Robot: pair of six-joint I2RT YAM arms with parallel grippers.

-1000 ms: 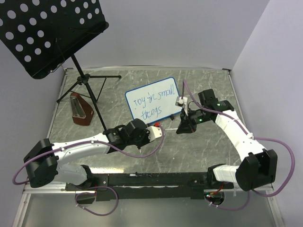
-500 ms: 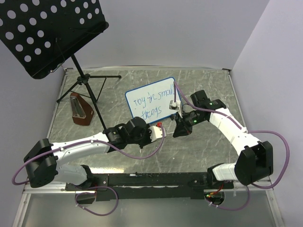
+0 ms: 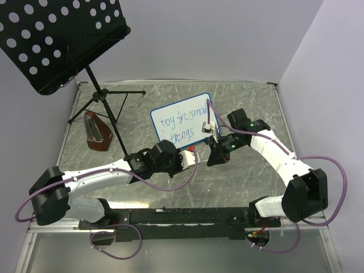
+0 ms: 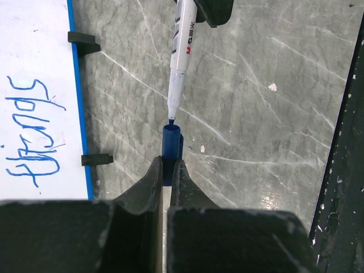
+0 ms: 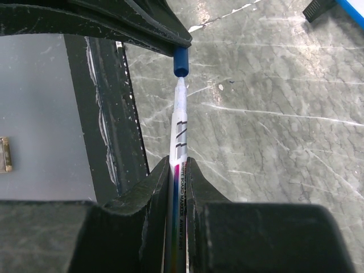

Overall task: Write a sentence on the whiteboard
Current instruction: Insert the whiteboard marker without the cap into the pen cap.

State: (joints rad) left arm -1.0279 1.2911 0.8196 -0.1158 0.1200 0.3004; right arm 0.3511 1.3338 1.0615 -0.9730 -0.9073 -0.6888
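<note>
Right gripper (image 5: 178, 166) has swung in from the whiteboard's (image 4: 34, 45) right edge, clenched on the marker (image 5: 180, 122). Marker tip now meets the mouth of the cap (image 4: 172, 139) pinched in the left gripper (image 4: 169, 166), long axes nearly collinear. Whiteboard, sentence (image 3: 182, 118) written, sits just beyond both grippers.

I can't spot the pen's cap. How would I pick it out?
Find the blue-framed whiteboard. Off its near edge, the left gripper pinches the cap: a stubby blue tube, unlike the long white marker whose tip is at its mouth.
</note>
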